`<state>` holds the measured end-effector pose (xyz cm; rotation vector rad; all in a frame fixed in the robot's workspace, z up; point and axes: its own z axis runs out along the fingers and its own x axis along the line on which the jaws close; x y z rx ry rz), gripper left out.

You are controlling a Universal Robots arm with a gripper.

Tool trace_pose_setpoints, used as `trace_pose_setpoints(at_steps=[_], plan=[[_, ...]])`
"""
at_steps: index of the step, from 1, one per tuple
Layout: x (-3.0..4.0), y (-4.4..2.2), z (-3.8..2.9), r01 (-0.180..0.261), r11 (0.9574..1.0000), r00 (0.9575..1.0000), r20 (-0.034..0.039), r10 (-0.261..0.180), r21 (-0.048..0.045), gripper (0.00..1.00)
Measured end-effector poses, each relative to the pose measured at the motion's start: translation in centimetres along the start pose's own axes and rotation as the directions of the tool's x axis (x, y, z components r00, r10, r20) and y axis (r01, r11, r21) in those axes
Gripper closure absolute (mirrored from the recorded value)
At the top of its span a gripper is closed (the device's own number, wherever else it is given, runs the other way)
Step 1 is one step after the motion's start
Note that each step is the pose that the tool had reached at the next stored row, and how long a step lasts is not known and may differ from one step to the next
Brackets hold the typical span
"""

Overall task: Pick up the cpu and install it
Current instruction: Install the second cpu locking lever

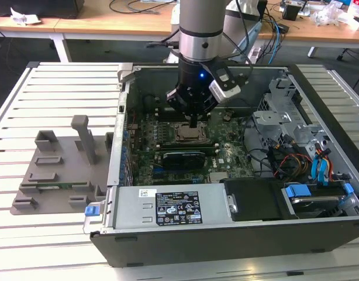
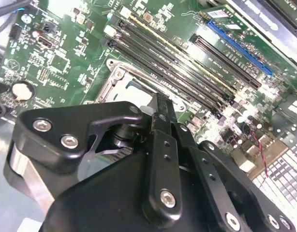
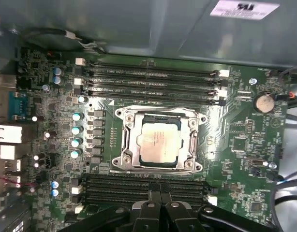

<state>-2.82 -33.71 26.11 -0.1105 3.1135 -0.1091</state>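
Poised just above the motherboard (image 1: 185, 146), the gripper (image 1: 194, 121) hangs inside the open computer case (image 1: 226, 234), directly over the socket (image 1: 188, 134). Its two fingers (image 2: 160, 123) are pressed together in the second wrist view, with nothing between them, and in the first wrist view the two fingertips (image 3: 160, 189) meet side by side with no gap.

One cpu (image 3: 159, 140) lies flat in the socket's metal frame (image 3: 160, 141) in the first wrist view, its pale silver top facing up and apart from the fingers. In the second wrist view a corner of the cpu (image 2: 134, 87) shows just beyond the finger ends.

Four memory slots (image 3: 148, 82) run along one side of the socket and four more (image 3: 143, 186) along the other. One round coin battery (image 3: 263, 102) sits near a corner of the board.

On the slatted table (image 1: 51, 93), at the exterior view's left of the case, rests one grey fixture plate (image 1: 59, 170) with raised blocks. One black card (image 1: 182, 159) lies on the board nearer the camera than the socket.
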Motion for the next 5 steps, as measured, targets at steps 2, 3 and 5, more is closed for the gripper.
trace_pose_setpoints(at_steps=[2,3,5], plan=[[0.00,0.00,-0.08,0.000,1.0000,1.0000,0.0000,0.000,-0.0001,0.89],[0.00,0.00,-0.09,0.000,1.0000,1.0000,0.0000,0.000,-0.0001,0.89],[0.00,-0.01,-0.10,0.000,1.0000,1.0000,0.0000,0.000,0.0000,0.89]])
